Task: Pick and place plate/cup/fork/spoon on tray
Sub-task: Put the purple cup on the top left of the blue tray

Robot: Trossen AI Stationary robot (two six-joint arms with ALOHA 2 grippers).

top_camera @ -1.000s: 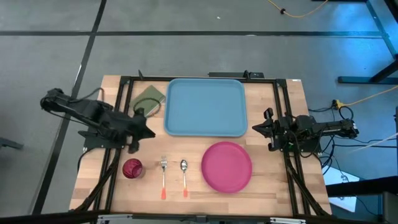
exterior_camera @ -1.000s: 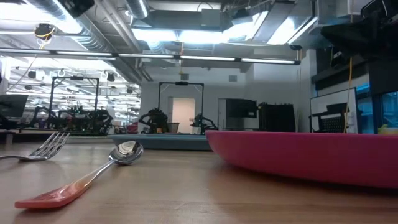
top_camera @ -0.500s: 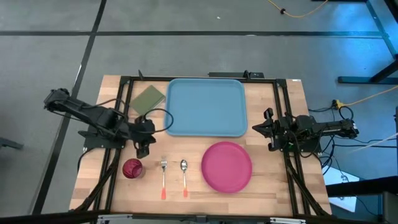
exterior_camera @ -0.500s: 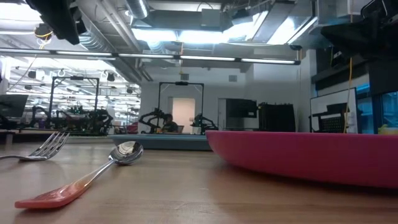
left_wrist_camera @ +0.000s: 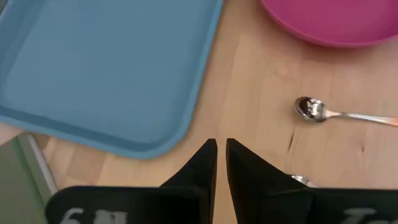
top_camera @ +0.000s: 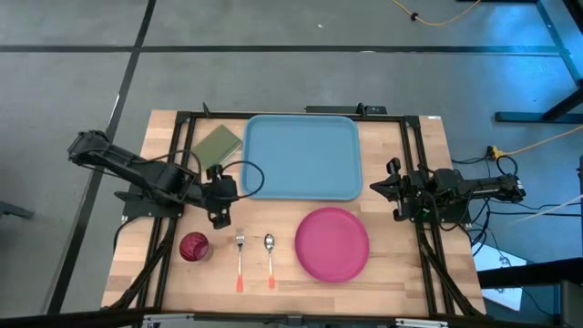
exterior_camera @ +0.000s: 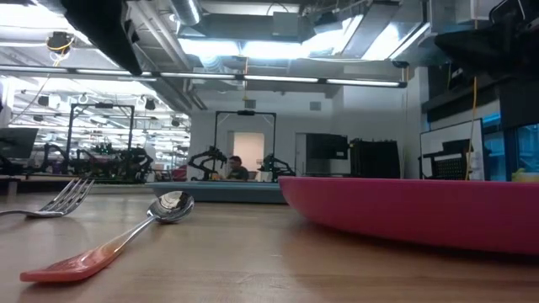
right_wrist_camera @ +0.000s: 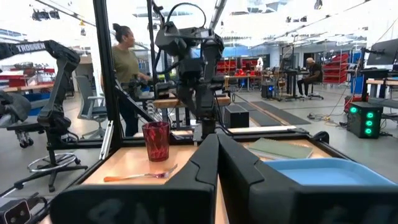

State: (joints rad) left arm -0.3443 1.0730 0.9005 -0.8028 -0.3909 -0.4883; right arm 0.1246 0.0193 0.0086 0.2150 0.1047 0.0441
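Observation:
The light blue tray point(top_camera: 302, 157) lies at the far middle of the table. The pink plate point(top_camera: 332, 243) lies on the table near of it. The dark red cup point(top_camera: 193, 247) stands at the near left, with the fork point(top_camera: 240, 255) and the spoon point(top_camera: 270, 255) lying side by side between cup and plate. My left gripper point(top_camera: 221, 217) is shut and empty above the table, just left of the tray's near left corner point(left_wrist_camera: 155, 146) and far of the fork. My right gripper point(top_camera: 372, 189) is shut and empty at the tray's right.
An olive-green pad point(top_camera: 217, 143) lies left of the tray's far end. A black frame point(top_camera: 182, 128) runs along the table's edges. In the right wrist view people stand in the room beyond the table.
My left gripper has gone toward the table's right edge, from above the cup's far side to a spot beside the tray's near left corner. Its arm now shows at the top left of the low view. Nothing on the table has moved.

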